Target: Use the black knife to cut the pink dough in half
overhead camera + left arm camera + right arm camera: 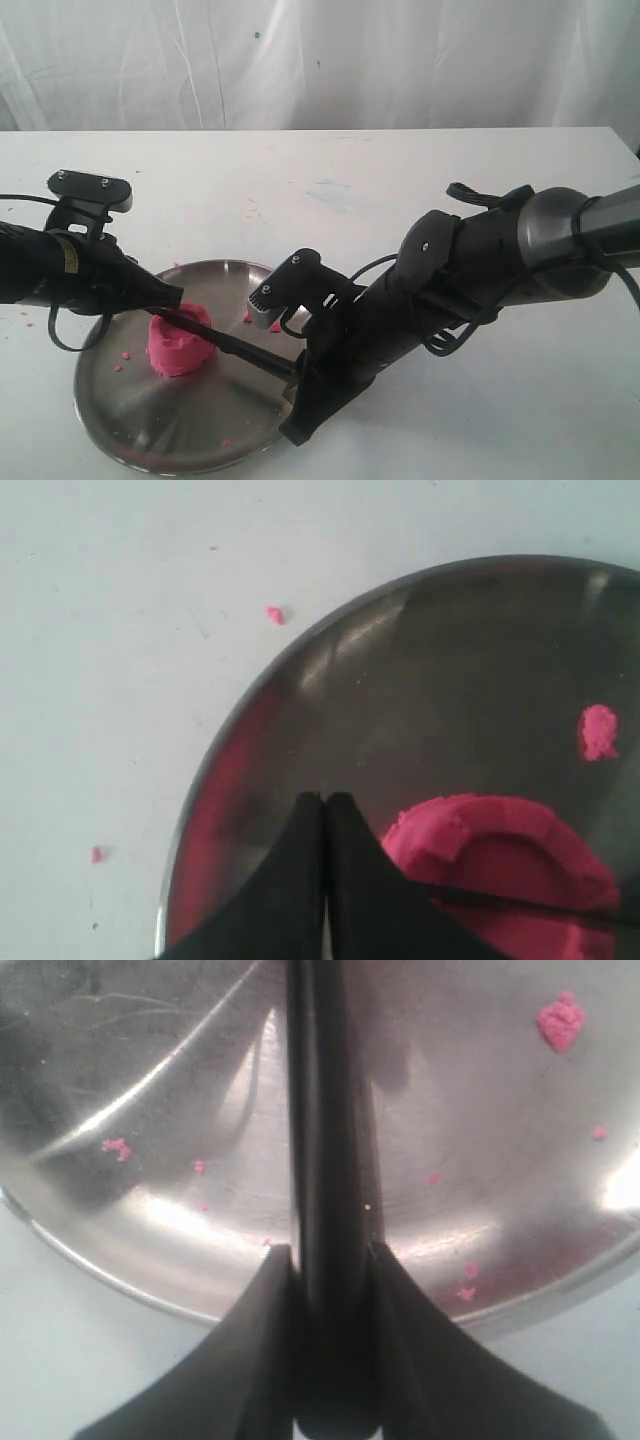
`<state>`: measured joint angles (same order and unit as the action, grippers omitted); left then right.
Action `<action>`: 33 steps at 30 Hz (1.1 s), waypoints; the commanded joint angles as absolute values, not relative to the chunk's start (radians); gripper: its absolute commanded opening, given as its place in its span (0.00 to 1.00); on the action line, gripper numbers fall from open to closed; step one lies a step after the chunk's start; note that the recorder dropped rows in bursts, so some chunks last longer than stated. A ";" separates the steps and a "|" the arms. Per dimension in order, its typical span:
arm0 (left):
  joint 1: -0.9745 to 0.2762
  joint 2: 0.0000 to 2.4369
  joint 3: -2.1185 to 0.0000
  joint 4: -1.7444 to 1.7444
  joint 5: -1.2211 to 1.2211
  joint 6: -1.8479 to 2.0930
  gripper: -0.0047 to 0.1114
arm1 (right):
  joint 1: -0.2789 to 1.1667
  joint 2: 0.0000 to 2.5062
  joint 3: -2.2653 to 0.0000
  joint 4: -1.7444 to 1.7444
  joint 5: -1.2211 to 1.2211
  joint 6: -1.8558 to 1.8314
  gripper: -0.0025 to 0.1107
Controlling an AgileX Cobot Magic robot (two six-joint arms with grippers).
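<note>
Pink dough under black knife, blade tip behind left pincer.

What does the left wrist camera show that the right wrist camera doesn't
Only the left wrist view shows the pink dough, with the black knife blade lying across it, and the left gripper shut beside it. Only the right wrist view shows the right gripper clamped on the knife's handle. Both show the steel plate, white table and stray pink crumbs.

white table; white curtain behind (creased); even light
</note>
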<state>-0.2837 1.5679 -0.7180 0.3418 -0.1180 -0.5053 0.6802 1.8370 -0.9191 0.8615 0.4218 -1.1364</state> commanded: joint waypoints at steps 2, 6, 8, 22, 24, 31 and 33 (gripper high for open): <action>-0.283 1.559 -0.710 0.344 -0.128 -0.528 0.04 | 0.682 1.842 -0.918 0.862 0.412 -1.122 0.02; -0.283 1.559 -0.710 0.344 -0.133 -0.528 0.04 | 0.682 1.842 -0.918 0.862 0.412 -1.122 0.02; -0.283 1.559 -0.710 0.344 -0.119 -0.528 0.04 | 0.682 1.842 -0.918 0.862 0.412 -1.122 0.02; -0.330 1.601 -0.710 0.353 -0.127 -0.526 0.04 | 0.682 1.842 -0.918 0.862 0.412 -1.122 0.02; -0.339 1.608 -0.710 0.365 -0.126 -0.525 0.04 | 0.682 1.842 -0.918 0.862 0.412 -1.122 0.02; -0.342 1.619 -0.710 0.367 -0.101 -0.525 0.04 | 0.682 1.842 -0.918 0.862 0.412 -1.122 0.02; -0.342 1.619 -0.710 0.367 -0.104 -0.525 0.04 | 0.682 1.842 -0.918 0.862 0.412 -1.122 0.02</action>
